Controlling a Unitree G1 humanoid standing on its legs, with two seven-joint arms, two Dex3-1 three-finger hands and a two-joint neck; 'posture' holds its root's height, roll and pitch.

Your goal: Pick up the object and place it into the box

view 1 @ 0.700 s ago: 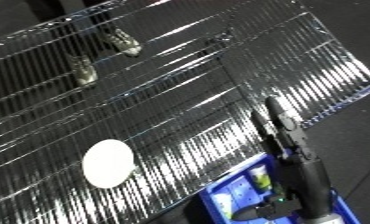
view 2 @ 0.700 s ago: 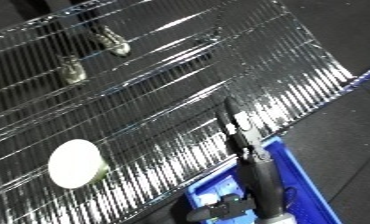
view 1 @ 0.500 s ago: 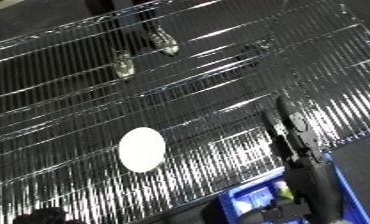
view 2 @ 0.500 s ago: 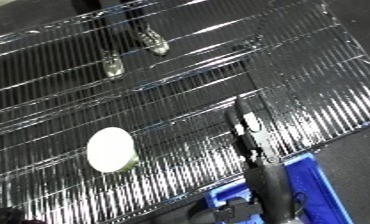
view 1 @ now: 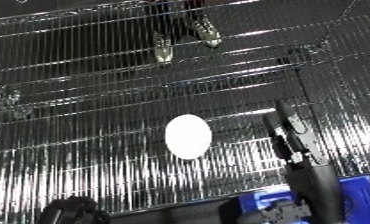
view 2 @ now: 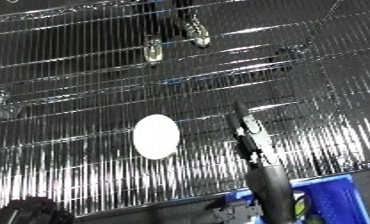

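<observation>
left eye view: right hand (view 1: 292, 137) fingers straight, holding nothing (raised beside white object (view 1: 188, 136)); left partly seen at bottom-left edge.

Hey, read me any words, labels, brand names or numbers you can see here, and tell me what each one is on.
None can be read.
White oval object on the wire mesh shelf: plain, no print visible.
Blue plastic bin: a small patch inside its corner may be a label, too blurred to read.
Right hand, black, fingers straight: no markings legible.

no readable text, labels, numbers, signs
</observation>
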